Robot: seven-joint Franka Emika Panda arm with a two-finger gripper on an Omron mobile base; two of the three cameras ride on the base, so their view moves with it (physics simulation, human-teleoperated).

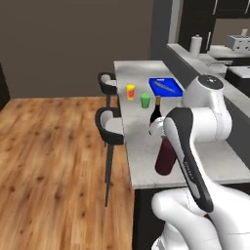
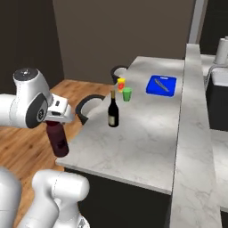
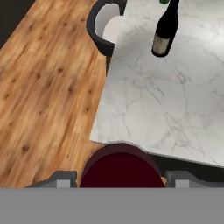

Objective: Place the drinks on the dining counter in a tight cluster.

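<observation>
the two fingers [image 3: 63, 179] stand a good way apart, one on each side of the maroon bottle [image 2: 58, 139], and they press against its upper part, so the gripper [image 2: 55, 121] is grasping this bottle and not hanging free. in the hand view the dark red round body of the bottle fills the gap between the two finger tips. the bottle hangs below the hand, lifted in the air and a little tilted, at the near corner of the dining counter [image 2: 147, 133]; in the right base view most of its body is seen just outside the near left edge of the marble top, in front of the wood floor [image 1: 49, 161], and i cannot tell if it touches the edge. the wine bottle [image 2: 113, 111] stands upright on the counter, further in from the held bottle and apart from it. behind the wine bottle, near each other, stand a green cup [image 2: 127, 94] and a yellow cup with red on its side. a blue cutting board [image 2: 161, 85] lies further back toward the raised grey ledge [image 2: 192, 116], with a knife [image 2: 160, 84] on it. two black stools [image 1: 111, 126] stand along the open side of the counter, the nearer one just beside the corner where the hand is.
</observation>
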